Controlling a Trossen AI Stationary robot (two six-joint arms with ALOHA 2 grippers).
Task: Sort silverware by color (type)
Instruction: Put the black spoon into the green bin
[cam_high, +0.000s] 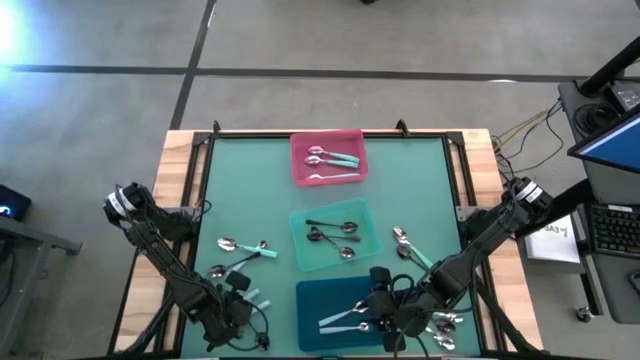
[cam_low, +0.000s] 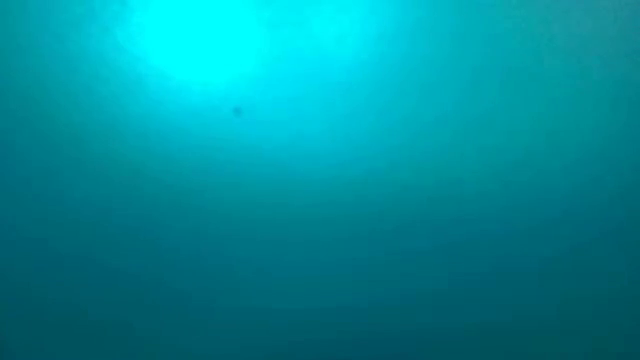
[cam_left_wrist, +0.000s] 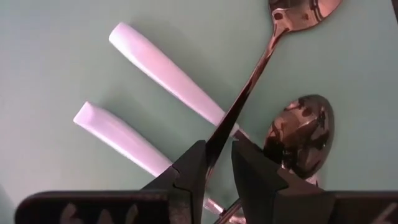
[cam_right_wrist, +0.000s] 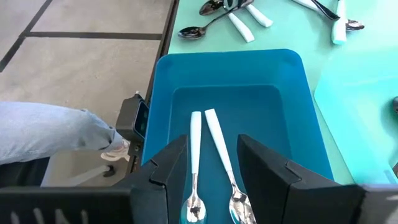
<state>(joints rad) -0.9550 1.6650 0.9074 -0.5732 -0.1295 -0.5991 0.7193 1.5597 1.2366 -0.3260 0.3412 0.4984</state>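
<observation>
Near the table's left near corner, my left gripper (cam_high: 238, 292) (cam_left_wrist: 214, 167) points down at a small heap of silverware and is part open at a dark metal spoon (cam_left_wrist: 261, 62). Under that spoon lie two pale blue handles (cam_left_wrist: 165, 68) (cam_left_wrist: 118, 134), with another dark spoon's bowl (cam_left_wrist: 300, 132) beside them. My right gripper (cam_high: 385, 302) (cam_right_wrist: 211, 165) hangs open above the dark-teal tray (cam_right_wrist: 180, 74), where two pale-handled spoons (cam_right_wrist: 196, 146) (cam_right_wrist: 219, 146) lie flat. The pink tray (cam_high: 300, 170) holds teal-handled spoons and the mint tray (cam_high: 305, 255) holds dark ones. The low view shows only a teal blur. My left gripper has the dark spoon's thin handle (cam_left_wrist: 219, 138) near its free end between its two parted fingertips, coming from above. The handle runs out away from the fingers and crosses over one pale blue handle. Whether the bowl (cam_left_wrist: 305, 9) is lifted off the mat, I cannot tell.
Loose spoons lie on the green mat at the left (cam_high: 245, 248), at the right (cam_high: 408, 245) and at the near right corner (cam_high: 447, 325). The three trays stand in a row down the middle. A person's leg (cam_right_wrist: 50, 134) shows beyond the table's edge.
</observation>
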